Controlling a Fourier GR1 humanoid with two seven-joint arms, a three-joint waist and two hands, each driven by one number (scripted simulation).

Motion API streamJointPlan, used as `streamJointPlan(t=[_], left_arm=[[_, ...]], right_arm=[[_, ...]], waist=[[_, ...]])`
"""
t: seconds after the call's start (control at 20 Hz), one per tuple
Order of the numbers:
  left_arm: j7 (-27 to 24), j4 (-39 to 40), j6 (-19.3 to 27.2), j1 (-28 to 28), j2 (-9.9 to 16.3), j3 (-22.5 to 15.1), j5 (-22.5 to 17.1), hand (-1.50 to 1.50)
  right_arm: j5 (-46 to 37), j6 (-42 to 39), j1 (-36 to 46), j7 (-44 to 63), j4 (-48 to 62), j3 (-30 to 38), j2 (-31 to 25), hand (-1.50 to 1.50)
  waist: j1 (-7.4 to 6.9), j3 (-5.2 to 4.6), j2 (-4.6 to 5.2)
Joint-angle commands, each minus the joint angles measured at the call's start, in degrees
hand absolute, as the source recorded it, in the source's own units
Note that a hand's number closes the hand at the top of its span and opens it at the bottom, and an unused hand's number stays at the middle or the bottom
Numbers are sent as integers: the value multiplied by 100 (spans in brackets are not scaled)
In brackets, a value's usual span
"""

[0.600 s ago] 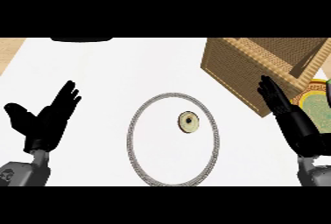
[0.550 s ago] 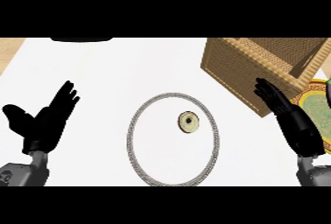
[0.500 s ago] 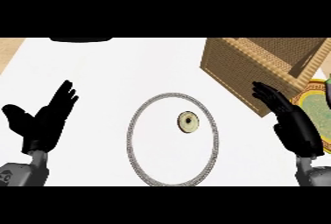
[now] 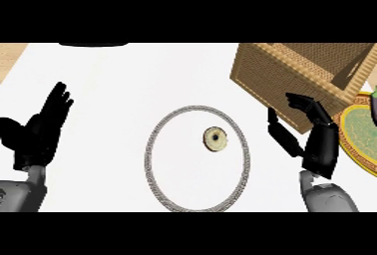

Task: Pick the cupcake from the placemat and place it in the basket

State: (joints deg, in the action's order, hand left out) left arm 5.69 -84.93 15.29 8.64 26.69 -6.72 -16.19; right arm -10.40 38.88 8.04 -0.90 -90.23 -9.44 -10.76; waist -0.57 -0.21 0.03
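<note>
Fingers of my right hand hang half-curled, holding nothing, right of the cupcake at centre. Reaching carelessly, I might knock it across the placemat.

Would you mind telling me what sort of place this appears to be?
Probably a kitchen counter: a white worktop carrying a round placemat with a cupcake on it, and a woven basket beside.

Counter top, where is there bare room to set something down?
Bare white counter lies between the left hand and the ringed placemat, and above it. Crowded at right: right hand, basket and green plate sit close together.
</note>
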Motion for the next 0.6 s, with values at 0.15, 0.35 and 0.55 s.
streamJointPlan(t=[0.15, 0.35, 0.55], left_arm=[[55, 103, 59, 264, 38, 50, 97, 0], [48, 94, 185, 181, -23, 14, 192, 0], [39, 149, 261, 32, -28, 8, 254, 0]], right_arm=[[-2168, 2223, 235, 1322, 1023, 195, 647, -150], [-3140, 1771, 137, 2394, 1165, 328, 626, -150], [-3318, 322, -309, 3250, 1306, -2, 514, -150]], waist=[[62, -46, 25], [166, -68, -34], [190, -90, -37]])
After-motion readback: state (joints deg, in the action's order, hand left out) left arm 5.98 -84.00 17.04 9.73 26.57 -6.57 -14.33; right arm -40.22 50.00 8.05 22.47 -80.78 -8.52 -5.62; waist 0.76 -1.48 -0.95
